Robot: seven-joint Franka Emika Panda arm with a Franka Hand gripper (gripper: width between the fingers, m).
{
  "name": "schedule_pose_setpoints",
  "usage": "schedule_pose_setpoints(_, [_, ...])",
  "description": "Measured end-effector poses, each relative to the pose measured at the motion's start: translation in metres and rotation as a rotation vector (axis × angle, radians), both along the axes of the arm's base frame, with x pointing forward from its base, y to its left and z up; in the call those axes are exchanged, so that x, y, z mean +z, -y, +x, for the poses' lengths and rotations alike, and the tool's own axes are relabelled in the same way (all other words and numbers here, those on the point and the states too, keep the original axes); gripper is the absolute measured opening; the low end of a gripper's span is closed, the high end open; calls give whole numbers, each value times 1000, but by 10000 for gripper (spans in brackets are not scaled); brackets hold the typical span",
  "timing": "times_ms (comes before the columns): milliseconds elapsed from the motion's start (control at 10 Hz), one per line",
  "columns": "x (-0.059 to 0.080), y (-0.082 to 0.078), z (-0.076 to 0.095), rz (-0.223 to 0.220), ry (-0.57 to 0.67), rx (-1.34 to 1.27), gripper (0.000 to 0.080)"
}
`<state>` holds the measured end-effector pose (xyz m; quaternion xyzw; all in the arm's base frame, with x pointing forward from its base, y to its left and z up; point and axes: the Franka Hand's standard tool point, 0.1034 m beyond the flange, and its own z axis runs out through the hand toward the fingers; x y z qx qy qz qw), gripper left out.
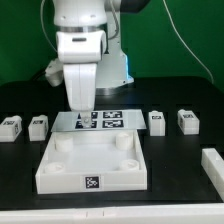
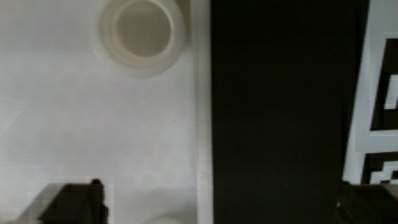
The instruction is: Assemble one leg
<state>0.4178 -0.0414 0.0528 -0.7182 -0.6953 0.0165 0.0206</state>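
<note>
A large white tray, with round sockets at its corners and a marker tag on its near wall, filled the middle of the black table. The marker board lay flat just behind it. The robot's gripper hung over the tray's far edge, toward the exterior view's left, and hid part of the marker board from that camera. A white bar lay by the exterior view's right edge.

Seen from the wrist, the two dark fingers were spread wide and gripped nothing. Between them were the tray's pale floor, one socket and a strip of bare table.

The nearest leg stood on the table on the exterior view's left, off the tray's far corner and near the gripper but clear of the fingers. A second leg stood just beside it, farther out. A third leg and a fourth leg stood on the exterior view's right, well apart from the gripper.
</note>
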Motion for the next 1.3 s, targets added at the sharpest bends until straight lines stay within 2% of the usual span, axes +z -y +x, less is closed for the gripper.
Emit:
schedule_pose_setpoints(200, [-20,-3,-4,9,-5,-8,650])
schedule_pose_setpoints(400, [-27,-11,1,16,-10,-8,650])
schedule_pose_setpoints(600, [-37,-12,-1,21,-22,-9,650])
schedule_pose_setpoints(800, [-40,-4,3,22,-22,-13,650])
schedule_pose_setpoints(1000, [-41,-5,2,21,-24,-14,650])
schedule_pose_setpoints(1200, [-41,-5,2,20,-24,-14,387])
schedule_pose_setpoints(1300, [-41,-4,2,20,-24,-15,387])
